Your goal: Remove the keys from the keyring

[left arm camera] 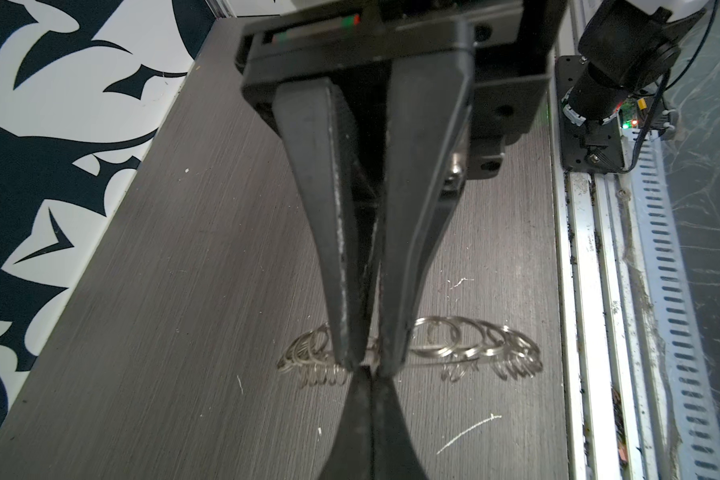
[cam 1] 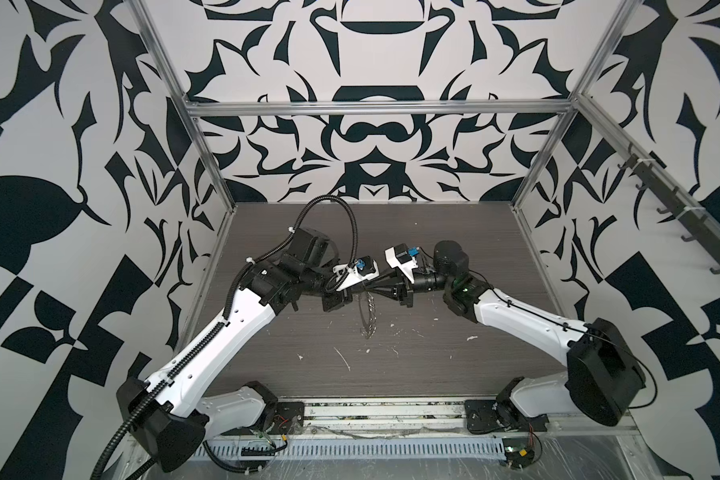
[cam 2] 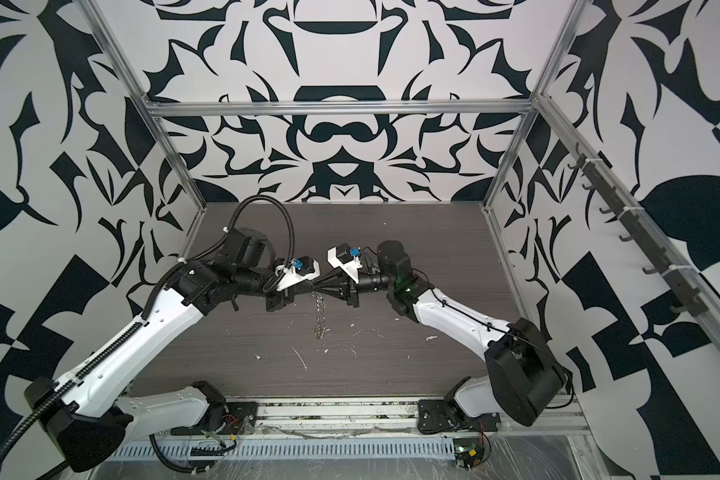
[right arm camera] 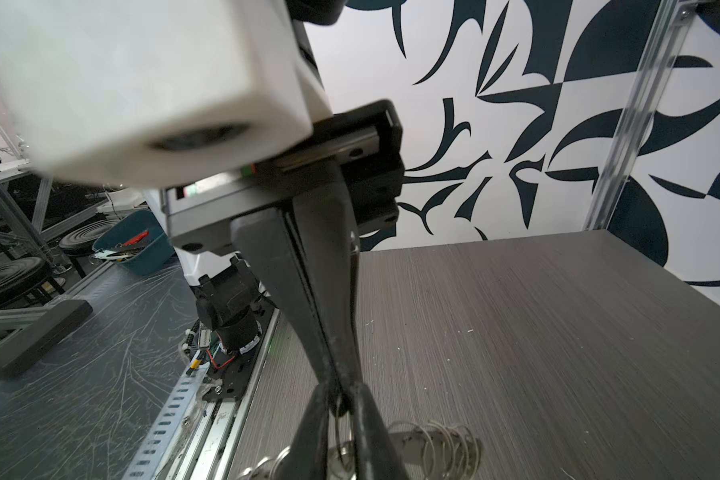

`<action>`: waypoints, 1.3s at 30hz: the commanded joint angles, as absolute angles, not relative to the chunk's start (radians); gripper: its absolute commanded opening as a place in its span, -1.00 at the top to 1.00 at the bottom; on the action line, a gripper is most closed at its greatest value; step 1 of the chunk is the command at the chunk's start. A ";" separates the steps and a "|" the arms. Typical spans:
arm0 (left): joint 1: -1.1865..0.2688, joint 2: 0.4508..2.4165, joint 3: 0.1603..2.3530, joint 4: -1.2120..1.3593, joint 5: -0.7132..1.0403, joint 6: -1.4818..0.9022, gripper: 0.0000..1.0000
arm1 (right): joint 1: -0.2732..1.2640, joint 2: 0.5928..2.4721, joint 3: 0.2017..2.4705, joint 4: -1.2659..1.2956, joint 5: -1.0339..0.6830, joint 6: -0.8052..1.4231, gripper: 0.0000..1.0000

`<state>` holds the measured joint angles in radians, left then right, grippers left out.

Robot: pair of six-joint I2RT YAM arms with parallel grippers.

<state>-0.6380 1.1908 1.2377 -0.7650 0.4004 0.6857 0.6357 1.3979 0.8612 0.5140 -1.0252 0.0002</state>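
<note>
My 2 claws meet nose to nose over the table (cam 1: 433, 365): left claw (left arm camera: 366, 368) clamped on the keyring (cam 1: 368, 318), which dangles edge-on beneath; right claw (right arm camera: 338, 384) tips pressed together right beside it.

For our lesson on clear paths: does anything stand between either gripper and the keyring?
Nothing visible does. The left gripper and the right gripper are both shut and meet tip to tip at the rim of the keyring, which stands on edge between them.
</note>
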 commanded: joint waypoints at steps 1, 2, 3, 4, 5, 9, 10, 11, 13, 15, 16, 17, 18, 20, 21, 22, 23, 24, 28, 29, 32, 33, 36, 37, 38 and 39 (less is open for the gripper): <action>-0.641 1.172 1.256 -0.778 0.423 0.705 1.00 | 0.640 1.386 0.902 0.528 -1.046 -0.011 0.95; -0.641 1.169 1.255 -0.775 0.423 0.704 1.00 | 0.639 1.387 0.905 0.523 -1.048 -0.013 1.00; -0.641 1.167 1.253 -0.771 0.424 0.701 1.00 | 0.640 1.385 0.905 0.518 -1.050 -0.017 1.00; -0.641 1.164 1.248 -0.763 0.423 0.700 1.00 | 0.640 1.384 0.907 0.515 -1.051 -0.017 1.00; -0.641 1.160 1.241 -0.751 0.422 0.691 1.00 | 0.640 1.379 0.905 0.518 -1.051 -0.017 1.00; -0.639 1.112 1.182 -0.657 0.432 0.644 0.41 | 0.639 1.356 0.885 0.566 -1.031 -0.012 1.00; -0.634 1.096 1.163 -0.628 0.432 0.629 0.32 | 0.638 1.349 0.874 0.594 -1.023 -0.005 1.00; -0.627 1.081 1.147 -0.603 0.436 0.614 0.28 | 0.637 1.344 0.863 0.626 -1.018 0.010 1.00; -0.594 1.054 1.121 -0.567 0.481 0.574 0.27 | 0.630 1.342 0.835 0.751 -1.007 0.080 1.00; -0.545 1.032 1.103 -0.535 0.560 0.527 0.29 | 0.620 1.349 0.803 0.904 -0.994 0.166 1.00; -0.517 1.021 1.091 -0.508 0.607 0.497 0.29 | 0.616 1.355 0.790 0.986 -0.986 0.214 1.00; -0.496 1.012 1.079 -0.479 0.640 0.469 0.29 | 0.614 1.362 0.781 1.052 -0.980 0.252 1.00; -0.475 1.000 1.063 -0.441 0.676 0.436 0.30 | 0.612 1.371 0.774 1.119 -0.972 0.290 1.00; -0.445 0.985 1.036 -0.367 0.724 0.379 0.32 | 0.611 1.395 0.767 1.232 -0.960 0.354 1.00; -0.436 0.983 1.029 -0.340 0.742 0.356 0.34 | 0.611 1.406 0.766 1.278 -0.952 0.379 1.00; -0.429 0.987 1.023 -0.316 0.763 0.333 0.35 | 0.611 1.421 0.766 1.329 -0.943 0.412 1.00; -0.425 0.993 1.024 -0.299 0.782 0.315 0.35 | 0.612 1.436 0.769 1.382 -0.932 0.445 1.00; -0.422 1.001 1.026 -0.286 0.799 0.300 0.35 | 0.612 1.449 0.770 1.420 -0.924 0.467 1.00; -0.421 1.041 1.034 -0.239 0.862 0.269 0.40 | 0.614 1.470 0.791 1.424 -0.917 0.475 1.00; -0.421 1.048 1.035 -0.226 0.871 0.263 0.41 | 0.614 1.473 0.793 1.423 -0.912 0.472 1.00; -0.421 1.059 1.030 -0.199 0.886 0.253 0.45 | 0.615 1.476 0.800 1.423 -0.911 0.470 1.00; -0.421 1.060 1.028 -0.194 0.886 0.253 0.45 | 0.615 1.476 0.802 1.423 -0.910 0.470 1.00; -0.422 1.070 1.025 -0.184 0.886 0.250 0.45 | 0.615 1.475 0.806 1.423 -0.907 0.471 1.00; -0.420 1.075 1.026 -0.181 0.888 0.248 0.45 | 0.616 1.474 0.808 1.423 -0.907 0.470 1.00; -0.421 1.079 1.026 -0.180 0.894 0.246 0.45 | 0.617 1.476 0.808 1.423 -0.908 0.469 1.00; -0.421 1.083 1.027 -0.177 0.898 0.244 0.46 | 0.617 1.476 0.809 1.424 -0.907 0.470 1.00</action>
